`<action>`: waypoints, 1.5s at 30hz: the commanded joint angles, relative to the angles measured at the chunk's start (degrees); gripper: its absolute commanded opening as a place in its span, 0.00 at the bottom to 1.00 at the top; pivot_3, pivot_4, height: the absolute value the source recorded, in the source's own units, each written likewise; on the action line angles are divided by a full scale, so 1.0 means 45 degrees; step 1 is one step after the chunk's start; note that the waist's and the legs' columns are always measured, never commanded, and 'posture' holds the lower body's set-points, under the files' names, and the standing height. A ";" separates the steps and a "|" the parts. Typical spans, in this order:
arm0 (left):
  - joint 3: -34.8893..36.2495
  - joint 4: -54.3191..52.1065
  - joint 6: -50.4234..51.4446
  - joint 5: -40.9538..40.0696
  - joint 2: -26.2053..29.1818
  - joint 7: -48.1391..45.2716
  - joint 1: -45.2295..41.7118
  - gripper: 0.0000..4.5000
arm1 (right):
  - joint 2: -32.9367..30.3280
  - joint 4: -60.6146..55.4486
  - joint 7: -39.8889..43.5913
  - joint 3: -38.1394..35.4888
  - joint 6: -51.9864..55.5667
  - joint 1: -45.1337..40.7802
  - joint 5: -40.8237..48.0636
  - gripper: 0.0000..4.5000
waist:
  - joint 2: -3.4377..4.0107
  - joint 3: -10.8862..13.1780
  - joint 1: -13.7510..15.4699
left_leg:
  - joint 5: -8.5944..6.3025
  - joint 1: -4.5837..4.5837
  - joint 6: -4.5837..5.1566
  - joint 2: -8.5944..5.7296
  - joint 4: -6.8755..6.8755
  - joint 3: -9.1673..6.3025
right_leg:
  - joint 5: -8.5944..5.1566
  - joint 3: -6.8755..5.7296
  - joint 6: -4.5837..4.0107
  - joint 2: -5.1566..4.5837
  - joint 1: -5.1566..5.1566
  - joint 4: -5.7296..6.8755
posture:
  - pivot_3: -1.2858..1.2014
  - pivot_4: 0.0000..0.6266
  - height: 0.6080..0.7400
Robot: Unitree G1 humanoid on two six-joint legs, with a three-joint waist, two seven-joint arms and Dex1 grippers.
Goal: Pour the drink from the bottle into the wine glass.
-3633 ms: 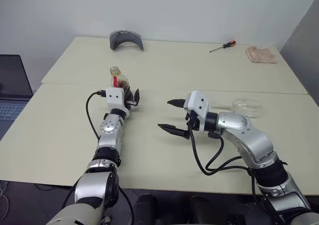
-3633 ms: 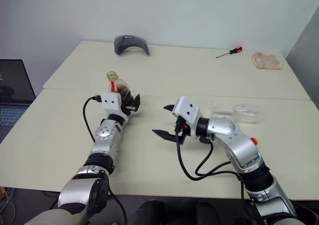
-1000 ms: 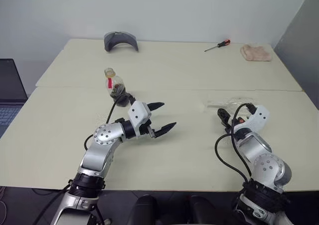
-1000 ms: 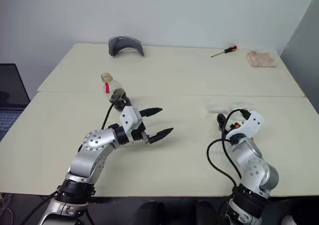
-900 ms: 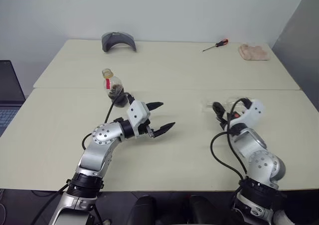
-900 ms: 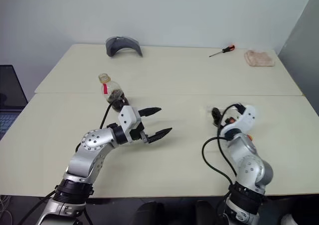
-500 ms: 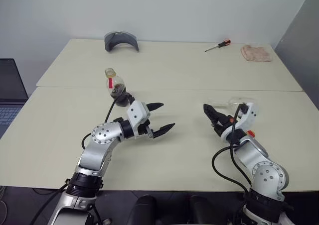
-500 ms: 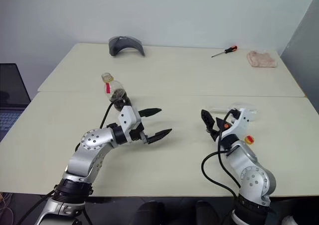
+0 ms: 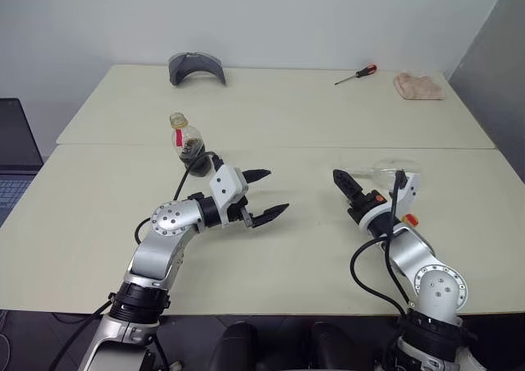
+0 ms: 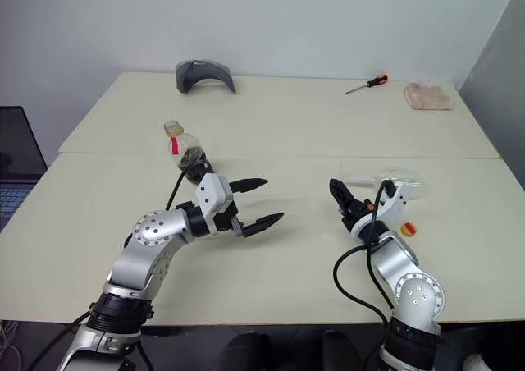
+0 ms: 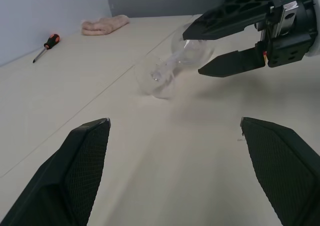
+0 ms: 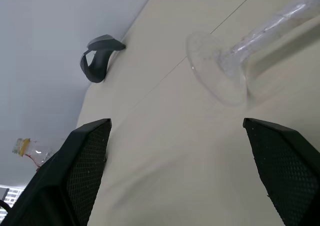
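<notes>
The wine glass lies on its side at about 3 o'clock on the table, and the right arm covers part of its bowl in the head views; in the right wrist view its bowl runs off the picture's edge. The laptop at 9 o'clock is cut by the frame. The bottle is too small there to read
</notes>
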 commanded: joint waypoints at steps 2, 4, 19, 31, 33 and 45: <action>0.0174 -0.0344 0.0018 -0.0215 0.0144 -0.0131 -0.0215 0.99 | 0.1248 0.0977 -0.0151 0.0451 -0.2249 -0.0326 -0.1077 1.00 | 0.0000 0.0000 0.0000 | 0.0000 -0.0001 0.0000 -0.0001 0.0000 0.0002 | 0.0000 0.0000 0.0000 0.0000 0.0000 0.0000 | 0.52 0.24 1.00; 0.0188 -0.0334 0.0037 -0.0221 0.0172 -0.0163 -0.0238 0.99 | 0.1319 0.1394 -0.0171 0.0501 -0.2999 -0.0450 -0.1383 1.00 | 0.0000 0.0000 0.0000 | 0.0000 -0.0001 0.0000 0.0000 -0.0003 0.0001 | 0.0000 0.0001 0.0000 0.0000 -0.0003 0.0000 | 0.52 0.24 1.00; 0.0046 -0.0145 -0.0003 -0.0079 0.0148 -0.0185 -0.0485 0.99 | 0.1915 0.4901 -0.0319 -0.0009 -0.6387 -0.2459 -0.1040 1.00 | 0.0008 0.0005 -0.0003 | 0.0000 -0.0005 -0.0001 0.0007 -0.0005 0.0007 | 0.0000 0.0004 -0.0004 0.0000 -0.0009 0.0001 | 0.52 0.24 1.00; 0.0070 -0.0253 0.0083 -0.0061 0.0192 -0.0120 -0.0455 0.99 | 0.1880 0.6063 -0.0817 -0.0278 -0.7936 -0.2783 -0.0605 1.00 | 0.0006 0.0003 0.0049 | 0.0000 0.0005 0.0000 0.0007 0.0004 0.0004 | 0.0002 0.0002 -0.0004 -0.0003 0.0011 0.0002 | 0.52 0.24 1.00; 0.0053 -0.0265 0.0099 -0.0059 0.0183 -0.0111 -0.0481 0.99 | 0.1842 0.6595 -0.0788 -0.0361 -0.8458 -0.3202 -0.0638 1.00 | 0.0005 0.0002 0.0048 | 0.0000 0.0009 0.0000 0.0007 0.0005 0.0004 | 0.0002 0.0003 -0.0004 -0.0003 0.0015 0.0002 | 0.52 0.24 1.00; 0.0141 -0.0371 0.0136 -0.0078 0.0301 -0.0137 -0.0413 0.99 | 0.1972 0.5456 -0.1820 -0.0565 -0.8777 -0.3004 0.0574 1.00 | 0.0008 0.0004 0.0058 | 0.0001 0.0007 0.0000 0.0007 0.0000 0.0005 | 0.0002 0.0003 -0.0005 -0.0005 0.0007 0.0004 | 0.52 0.24 1.00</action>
